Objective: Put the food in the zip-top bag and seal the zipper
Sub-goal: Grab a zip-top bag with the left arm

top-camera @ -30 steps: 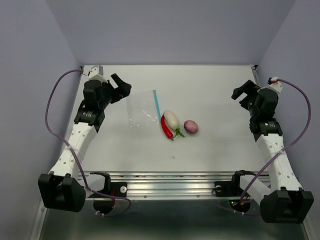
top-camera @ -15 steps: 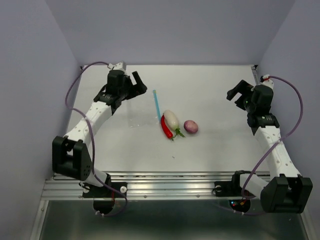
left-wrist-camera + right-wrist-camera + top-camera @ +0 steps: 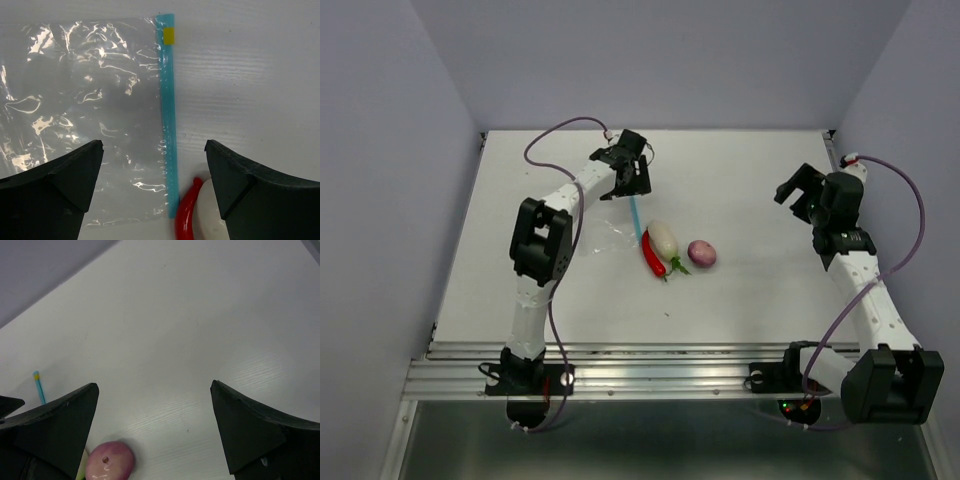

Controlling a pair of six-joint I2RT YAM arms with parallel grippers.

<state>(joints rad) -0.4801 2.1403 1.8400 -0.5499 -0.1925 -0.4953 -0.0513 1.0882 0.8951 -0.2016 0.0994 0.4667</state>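
While all three vegetables lie outside the bag [image 3: 85,110], nothing of the job is done. No food is in, and I cannot tell whether the zipper [image 3: 169,115] is open or pressed shut.

My left gripper [image 3: 152,150] hangs over the bag with its jaws spread wide and nothing between them, and the zipper runs roughly midway between the fingers. My right gripper [image 3: 155,390] hovers well apart over the right side of the table [image 3: 760,290], jaws likewise spread and empty.

By my reckoning, what is left is to open the bag's mouth, load each piece and press the strip closed.

The bag is clear and crinkled. It lies flat on the white table toward the far left of centre, with glare caught in its wrinkles. The light-blue zipper runs straight along the edge that faces the food, with a small yellow tab [image 3: 169,36] at the end away from the chili [image 3: 653,255].

The chili lies touching the white radish, its tip just beside the zipper's other end. The onion [image 3: 701,253] sits just to the right of them.
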